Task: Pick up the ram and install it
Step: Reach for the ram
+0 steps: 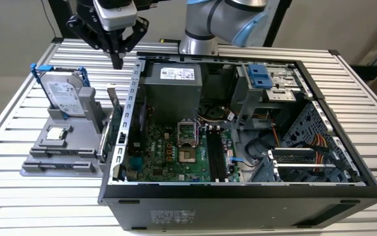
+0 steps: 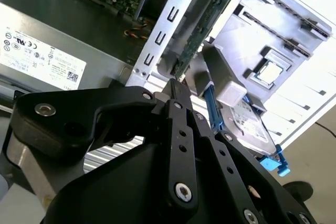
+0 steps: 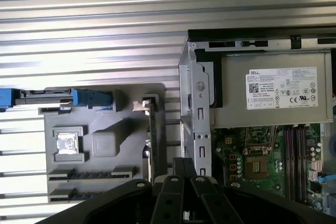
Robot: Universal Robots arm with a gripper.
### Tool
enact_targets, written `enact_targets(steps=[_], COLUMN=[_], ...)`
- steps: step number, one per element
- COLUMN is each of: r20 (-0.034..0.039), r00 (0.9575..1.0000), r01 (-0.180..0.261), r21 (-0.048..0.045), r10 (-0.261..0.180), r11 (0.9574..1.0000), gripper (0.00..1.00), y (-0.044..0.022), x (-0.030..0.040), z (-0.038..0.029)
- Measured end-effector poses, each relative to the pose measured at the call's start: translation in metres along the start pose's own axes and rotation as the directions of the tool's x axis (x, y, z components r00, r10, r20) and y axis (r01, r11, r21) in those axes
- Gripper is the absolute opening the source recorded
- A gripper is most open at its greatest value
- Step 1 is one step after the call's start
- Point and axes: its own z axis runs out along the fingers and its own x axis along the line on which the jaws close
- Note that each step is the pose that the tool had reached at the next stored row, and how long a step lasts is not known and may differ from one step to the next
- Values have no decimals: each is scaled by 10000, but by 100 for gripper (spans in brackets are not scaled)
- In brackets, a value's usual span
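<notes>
The expansion card is a slim dark green board standing on its long edge at the right side of the grey holder [image 1: 62, 158], close against the open computer case [image 1: 241, 194]. In the first wrist view the expansion card appears edge-on, and in the second wrist view the expansion card runs beside the case's metal wall. My black gripper [image 1: 117, 63] hangs above the expansion card's far end, clear of it. Its fingers are shut together with nothing between them in both wrist views [image 2: 176, 85] [image 3: 184, 164]. The long black memory slots [image 1: 216, 151] lie on the motherboard inside the case.
A silver hard drive [image 1: 64, 94] in a blue frame stands upright at the holder's far end. A small square CPU chip [image 1: 56, 132] rests in a pocket of the holder. The grey power supply [image 1: 170, 88] fills the case's far corner. Everything stands on a slatted metal table [image 1: 17, 201].
</notes>
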Motion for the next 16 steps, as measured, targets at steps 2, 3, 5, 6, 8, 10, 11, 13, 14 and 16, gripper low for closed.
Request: enact_targets(steps=[2, 3, 5, 6, 8, 10, 11, 13, 14, 16], r20=[0, 0, 0, 0, 0, 1, 0, 1, 1, 1], r00=[10000, 10000, 10000, 10000, 10000, 10000, 10000, 10000, 10000, 10000], r01=[0, 0, 0, 0, 0, 0, 0, 0, 0, 0], r21=[0, 1, 0, 0, 0, -1, 0, -1, 0, -1], r10=[0, 0, 0, 0, 0, 0, 0, 0, 0, 0], r11=[10000, 10000, 10000, 10000, 10000, 10000, 10000, 10000, 10000, 10000], gripper=[0, 0, 0, 0, 0, 0, 0, 0, 0, 0], y=[-1, -1, -3, -3, -4, -5, -5, -6, -6, -8], x=[12, 19, 31, 36, 49, 61, 67, 80, 85, 98], z=[1, 0, 1, 1, 2, 3, 2, 4, 3, 4])
